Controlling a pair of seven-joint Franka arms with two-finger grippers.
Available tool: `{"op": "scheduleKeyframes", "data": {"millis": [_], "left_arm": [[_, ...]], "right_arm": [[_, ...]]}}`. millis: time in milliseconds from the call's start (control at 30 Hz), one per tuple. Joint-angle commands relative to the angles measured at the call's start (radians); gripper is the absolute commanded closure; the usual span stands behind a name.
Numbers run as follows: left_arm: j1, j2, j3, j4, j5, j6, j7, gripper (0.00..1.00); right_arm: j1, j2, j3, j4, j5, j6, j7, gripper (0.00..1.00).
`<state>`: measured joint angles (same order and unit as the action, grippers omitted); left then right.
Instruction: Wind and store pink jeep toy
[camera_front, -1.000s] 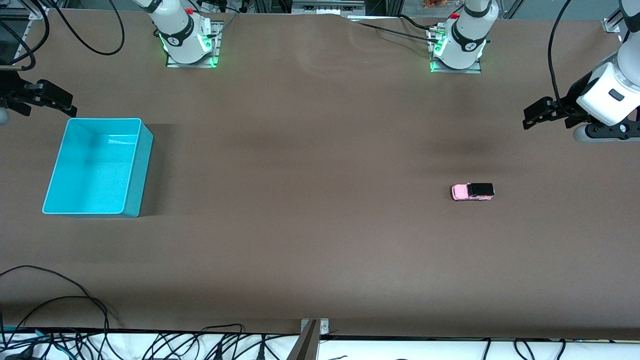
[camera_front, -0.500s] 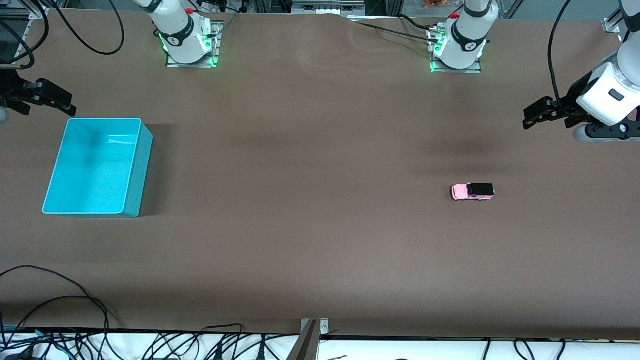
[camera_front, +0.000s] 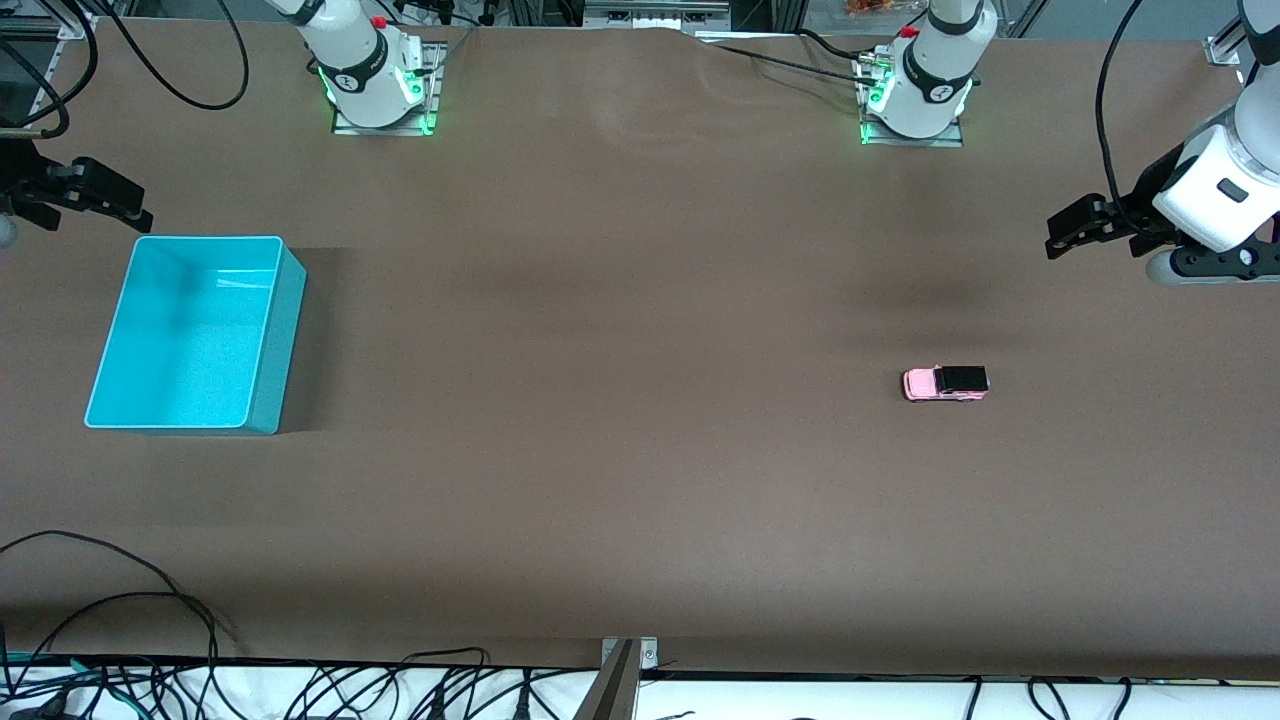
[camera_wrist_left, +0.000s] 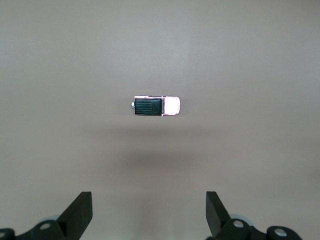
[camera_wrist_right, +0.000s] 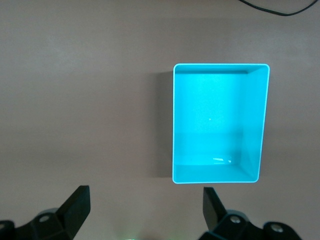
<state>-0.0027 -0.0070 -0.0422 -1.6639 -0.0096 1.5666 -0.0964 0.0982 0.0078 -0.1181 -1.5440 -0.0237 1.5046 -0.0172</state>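
The brown table (camera_front: 640, 450) holds a turquoise bin (camera_front: 262, 340) at my right arm's end; my right gripper (camera_front: 95, 200) waits above, fingers spread. My left gripper (camera_front: 1075, 232), open and empty, must descend onto the untouched pink jeep (camera_front: 945, 383) for winding

My high front camera faces both bases; my wrist cameras look straight down, sharing its pink jeep toy (camera_front: 945, 383) (camera_wrist_left: 156, 106) and turquoise bin (camera_front: 262, 330) (camera_wrist_right: 217, 174).

Open turquoise bin (camera_front: 190, 335) toward the right arm's end, brown table (camera_front: 620, 470), black cables (camera_front: 300, 685) along the front edge
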Motion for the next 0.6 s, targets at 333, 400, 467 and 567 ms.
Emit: {"op": "scheduleKeyframes", "data": {"millis": [333,400,467,567], "left_arm": [[0.004,0.007,-0.002,0.009,-0.004,0.0,0.018,0.0],[0.006,0.01,-0.002,0.009,-0.004,0.0,0.018,0.0],[0.006,0.012,-0.002,0.009,-0.004,0.001,0.018,0.0],[0.006,0.01,-0.002,0.009,-0.004,0.001,0.018,0.0]], "right_arm": [[0.003,0.001,-0.003,0.022,0.01,-0.024,0.0,0.0],[0.003,0.001,-0.003,0.022,0.01,-0.024,0.0,0.0],[0.003,0.001,-0.003,0.022,0.01,-0.024,0.0,0.0],[0.003,0.0,-0.003,0.022,0.01,-0.024,-0.001,0.0]]}}
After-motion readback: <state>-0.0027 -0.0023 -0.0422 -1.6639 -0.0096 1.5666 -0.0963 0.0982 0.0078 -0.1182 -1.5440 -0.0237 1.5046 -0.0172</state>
